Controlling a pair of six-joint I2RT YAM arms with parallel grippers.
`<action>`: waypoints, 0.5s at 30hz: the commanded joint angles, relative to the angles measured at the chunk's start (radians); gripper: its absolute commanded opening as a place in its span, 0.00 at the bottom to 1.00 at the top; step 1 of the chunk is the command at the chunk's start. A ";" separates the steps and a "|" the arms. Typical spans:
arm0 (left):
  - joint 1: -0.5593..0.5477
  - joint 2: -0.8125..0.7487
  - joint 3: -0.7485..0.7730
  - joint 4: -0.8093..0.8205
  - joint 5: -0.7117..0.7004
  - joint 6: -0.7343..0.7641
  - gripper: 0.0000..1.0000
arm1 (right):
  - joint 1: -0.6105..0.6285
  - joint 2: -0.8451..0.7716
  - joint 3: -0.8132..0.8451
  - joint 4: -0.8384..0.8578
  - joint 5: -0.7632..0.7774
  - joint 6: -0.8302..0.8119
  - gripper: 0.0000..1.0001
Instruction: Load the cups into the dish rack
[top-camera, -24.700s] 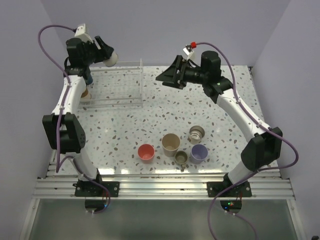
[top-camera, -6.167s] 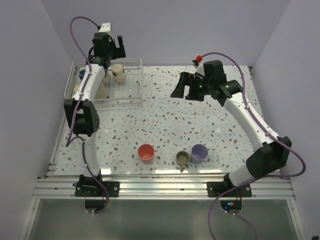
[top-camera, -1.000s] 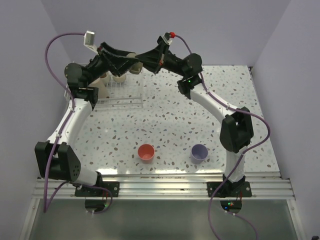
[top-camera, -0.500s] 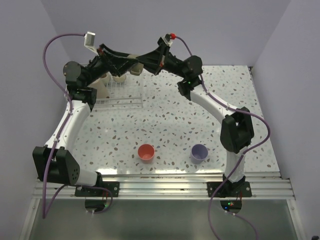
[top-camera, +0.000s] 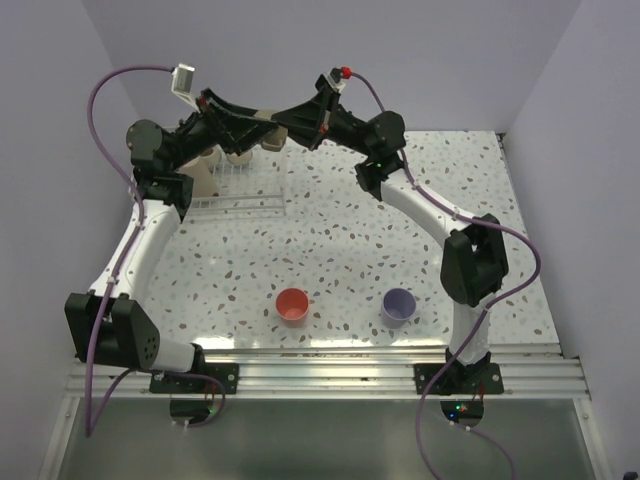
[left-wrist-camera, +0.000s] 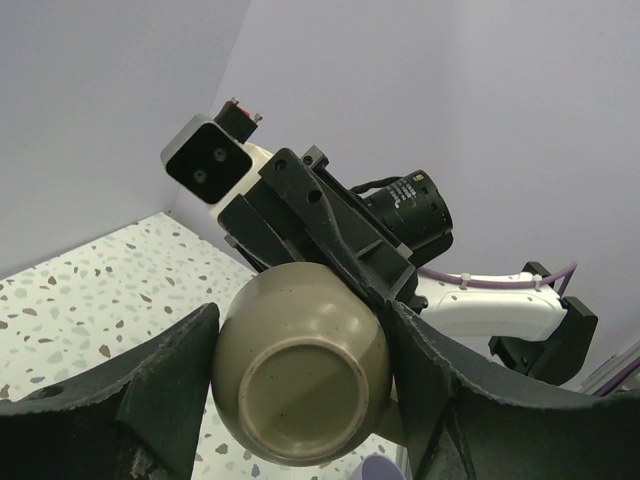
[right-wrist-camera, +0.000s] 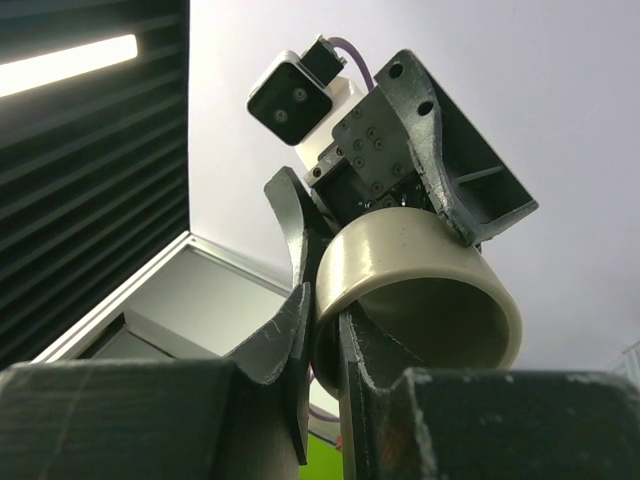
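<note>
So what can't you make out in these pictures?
Top view: the left arm covers part of the rack, so its cups can't be counted.
Top view: the held olive cup is almost buried between the arms.
Left wrist: the lavender cup is cut by the bottom edge.
Right wrist: rack out of frame.

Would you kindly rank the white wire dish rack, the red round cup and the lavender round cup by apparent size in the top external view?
1. White wire dish rack: clearly largest.
2. Red round cup and lavender round cup: near alike, so unranked.
</note>
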 joint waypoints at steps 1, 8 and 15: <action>-0.001 0.000 0.038 -0.032 0.068 0.025 0.64 | -0.001 -0.069 0.033 0.061 0.048 -0.017 0.00; -0.001 0.006 0.039 -0.054 0.066 0.039 0.24 | -0.001 -0.075 0.033 0.081 0.045 -0.018 0.00; -0.001 0.032 0.088 -0.162 0.051 0.094 0.00 | -0.004 -0.104 0.020 0.007 0.034 -0.081 0.17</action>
